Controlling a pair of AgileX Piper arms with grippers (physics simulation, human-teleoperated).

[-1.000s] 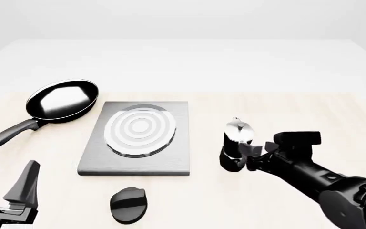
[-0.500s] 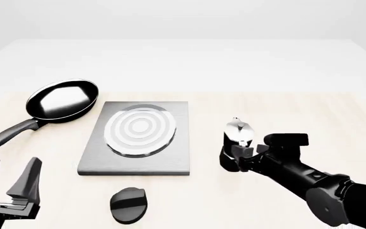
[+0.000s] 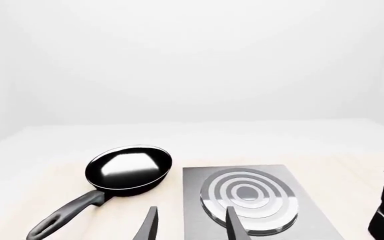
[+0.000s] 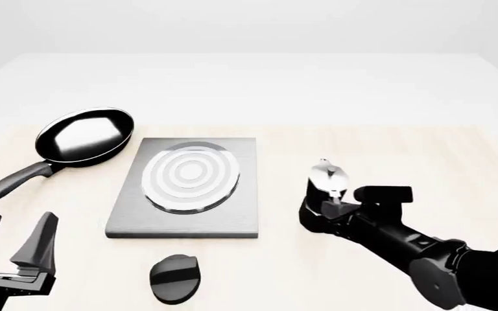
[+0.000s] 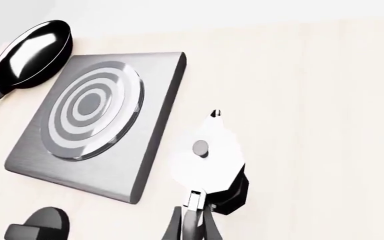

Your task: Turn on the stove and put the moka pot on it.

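Nearest the camera, the left gripper (image 4: pixel 11 249) hovers with its fingers spread wide and nothing between them, off the stove's near left corner. The knob (image 4: pixel 174 278) lies on the tabletop (image 4: pixel 404 149) just in front of the stove (image 4: pixel 141 217), apart from it. To the stove's right, clear of its edge, the pot (image 4: pixel 323 194) stands upright on the tabletop, not on the burner rings (image 4: pixel 190 176). The right gripper (image 4: pixel 329 210) reaches it from the near right, its fingers (image 5: pixel 209 227) clenched on the handle at the pot's near side. Beyond the stove's far left corner rests the pan (image 4: pixel 85 136), handle pointing leftward and nearer.
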